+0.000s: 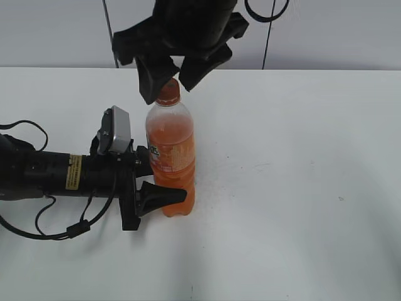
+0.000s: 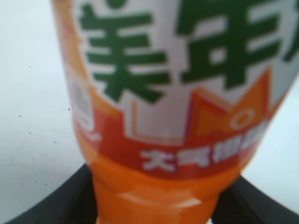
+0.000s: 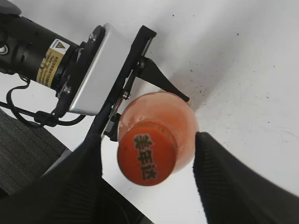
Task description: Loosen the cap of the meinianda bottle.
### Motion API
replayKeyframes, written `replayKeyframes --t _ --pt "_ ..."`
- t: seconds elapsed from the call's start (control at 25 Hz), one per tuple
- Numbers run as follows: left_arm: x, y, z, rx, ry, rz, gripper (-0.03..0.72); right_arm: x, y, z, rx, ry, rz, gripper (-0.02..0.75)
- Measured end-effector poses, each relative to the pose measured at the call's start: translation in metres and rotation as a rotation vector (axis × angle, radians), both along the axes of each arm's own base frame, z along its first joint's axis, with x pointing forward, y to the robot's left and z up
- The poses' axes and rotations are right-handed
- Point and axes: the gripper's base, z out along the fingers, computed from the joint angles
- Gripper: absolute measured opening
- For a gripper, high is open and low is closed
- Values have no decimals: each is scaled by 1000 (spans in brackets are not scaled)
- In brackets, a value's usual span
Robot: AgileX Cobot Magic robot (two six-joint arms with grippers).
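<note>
The meinianda bottle (image 1: 170,150) stands upright on the white table, full of orange drink. Its label fills the left wrist view (image 2: 177,116). My left gripper (image 1: 166,177) comes in from the left and is shut on the bottle's lower body; its black fingers show either side of the bottle (image 2: 159,212). The orange cap (image 1: 168,94) sits on the bottle's neck. My right gripper (image 1: 167,86) hangs above it, open, one finger on each side of the cap (image 3: 147,154) with a gap on both sides (image 3: 154,183). The bottle's shoulder (image 3: 182,116) shows below.
The white table (image 1: 301,188) stretches to the right and front of the bottle. The left arm with its silver camera box (image 1: 118,130) and cables lies along the table at the left. A grey wall stands behind the table.
</note>
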Motion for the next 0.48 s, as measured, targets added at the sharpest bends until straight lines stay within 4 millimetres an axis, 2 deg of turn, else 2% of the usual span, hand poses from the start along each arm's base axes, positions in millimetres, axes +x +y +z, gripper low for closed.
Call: replayKeyframes --t 0.12,0.28,0.48 --pt "0 0 0 0 0 0 401 0 0 0 -1 -1 0 426" --pt "0 0 0 0 0 0 401 0 -1 -1 -12 0 3 271" --pt "0 0 0 0 0 1 401 1 -2 -1 -45 -47 93 270"
